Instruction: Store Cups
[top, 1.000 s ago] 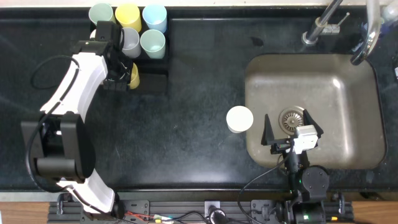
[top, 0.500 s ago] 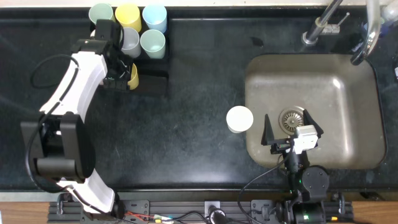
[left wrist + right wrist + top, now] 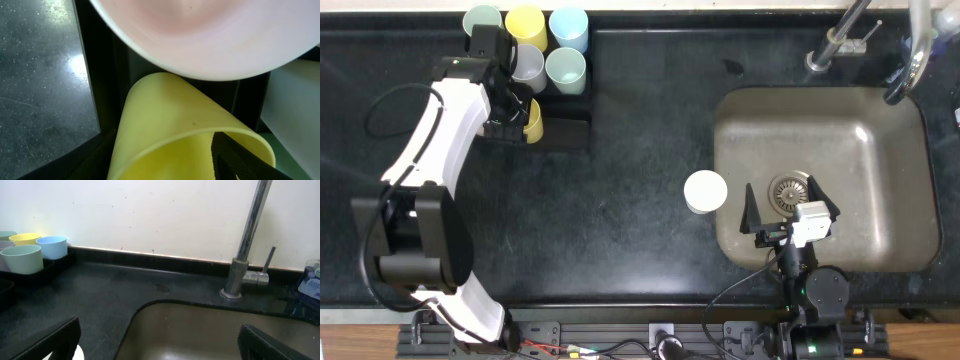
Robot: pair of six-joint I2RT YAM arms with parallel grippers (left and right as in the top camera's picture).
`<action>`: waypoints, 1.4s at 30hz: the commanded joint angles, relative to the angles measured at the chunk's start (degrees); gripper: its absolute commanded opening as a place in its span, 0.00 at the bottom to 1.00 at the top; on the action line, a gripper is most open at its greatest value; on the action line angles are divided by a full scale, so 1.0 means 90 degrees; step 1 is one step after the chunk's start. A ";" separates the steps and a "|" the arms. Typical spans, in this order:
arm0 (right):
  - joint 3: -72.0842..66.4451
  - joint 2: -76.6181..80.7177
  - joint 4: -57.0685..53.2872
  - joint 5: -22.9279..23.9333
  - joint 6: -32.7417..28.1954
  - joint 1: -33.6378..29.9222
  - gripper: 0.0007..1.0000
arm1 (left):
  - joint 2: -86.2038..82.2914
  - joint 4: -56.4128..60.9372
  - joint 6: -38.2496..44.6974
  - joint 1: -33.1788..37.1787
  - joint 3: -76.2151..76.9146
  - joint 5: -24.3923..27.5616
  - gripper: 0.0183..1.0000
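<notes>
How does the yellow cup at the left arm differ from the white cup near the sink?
The yellow cup sits loose by the left pincer at the black tray; the white cup stands free on the counter beside the sink. From above, the yellow cup shows its side, tilted; the white cup shows only a round outline. Both are plain, single-colour cups.

Steel sink (image 3: 880, 150) set in black countertop (image 3: 640, 200); faucet (image 3: 247, 235) behind; drain (image 3: 786, 188) central.

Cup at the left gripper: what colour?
Yellow. The cup shows best in the left wrist view.
</notes>
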 commanded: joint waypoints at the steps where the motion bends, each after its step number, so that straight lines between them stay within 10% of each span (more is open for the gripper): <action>1: -0.0085 -0.0044 0.0036 -0.0012 0.0017 0.0034 1.00 | 0.0061 -0.0036 0.0029 0.0007 0.0141 0.0092 0.64; 42: -0.0085 -0.0044 0.0036 -0.0012 0.0019 0.0034 1.00 | -0.0410 -0.0226 0.0053 0.0051 0.0143 0.0243 0.65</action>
